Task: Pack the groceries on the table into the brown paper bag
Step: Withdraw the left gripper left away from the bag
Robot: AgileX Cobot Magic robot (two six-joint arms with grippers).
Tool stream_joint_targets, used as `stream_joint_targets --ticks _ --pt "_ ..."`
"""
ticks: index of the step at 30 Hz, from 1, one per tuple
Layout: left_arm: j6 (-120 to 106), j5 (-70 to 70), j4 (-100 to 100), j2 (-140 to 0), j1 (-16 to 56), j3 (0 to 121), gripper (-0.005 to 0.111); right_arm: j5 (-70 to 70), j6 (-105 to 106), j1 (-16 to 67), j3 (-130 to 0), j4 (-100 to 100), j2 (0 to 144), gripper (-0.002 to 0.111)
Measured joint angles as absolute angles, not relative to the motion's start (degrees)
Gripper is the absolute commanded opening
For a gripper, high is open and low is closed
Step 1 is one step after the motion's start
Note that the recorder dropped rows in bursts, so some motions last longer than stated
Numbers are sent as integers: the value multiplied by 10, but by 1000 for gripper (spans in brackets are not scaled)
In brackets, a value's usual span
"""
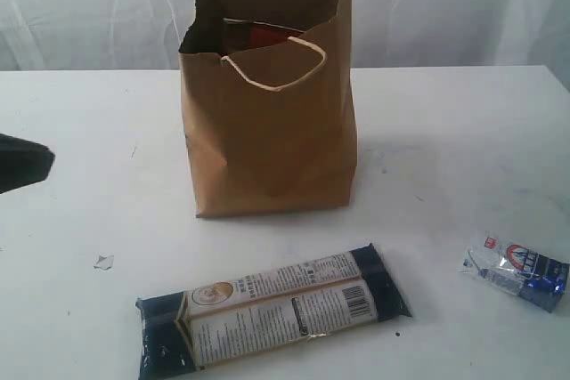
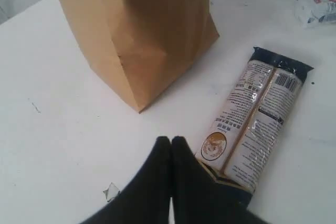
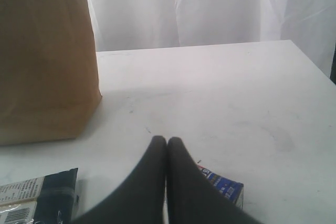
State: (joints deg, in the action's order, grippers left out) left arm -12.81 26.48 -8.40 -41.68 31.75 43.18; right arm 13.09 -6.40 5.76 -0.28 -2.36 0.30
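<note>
The brown paper bag (image 1: pixel 272 117) stands upright mid-table with items inside; a red one shows at its mouth. The same bag (image 2: pixel 142 30) fills the far part of the left wrist view, and its side (image 3: pixel 44 56) shows in the right wrist view. In front of it lies the long dark-blue packet (image 1: pixel 272 309) (image 2: pixel 254 119) flat on the table (image 1: pixel 445 149). The small blue-silver packet (image 1: pixel 521 269) (image 3: pixel 226 188) lies near the right edge. My left gripper (image 2: pixel 171 140) is shut and empty, raised well away from the long packet. Shut and empty too, my right gripper (image 3: pixel 167 141) is held up in front of the small packet.
A small scrap of clear wrapper (image 1: pixel 104 262) (image 2: pixel 111 191) lies on the table at the left front. A dark part of the left arm (image 1: pixel 22 164) shows at the exterior view's left edge. A white curtain (image 1: pixel 445 6) hangs behind the table.
</note>
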Motion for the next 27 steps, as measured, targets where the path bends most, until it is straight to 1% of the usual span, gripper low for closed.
stream_joint_targets --ticks 4,8,11,12,15,27 --pt "-59 269 -53 -319 318 389 0 131 -64 58 -3 -24 3 0" --pt "-28 251 -50 -273 318 354 0 131 -64 58 -3 -24 3 0" --pt "-13 175 -58 -264 318 323 0 131 -64 58 -3 -24 3 0" --pt "-8 120 -63 -264 318 312 0 131 -64 58 -3 -24 3 0" --pt "-5 54 -65 -264 318 308 0 131 -64 58 -3 -24 3 0" --pt "-12 11 -37 -264 318 308 0 131 -64 58 -3 -24 3 0"
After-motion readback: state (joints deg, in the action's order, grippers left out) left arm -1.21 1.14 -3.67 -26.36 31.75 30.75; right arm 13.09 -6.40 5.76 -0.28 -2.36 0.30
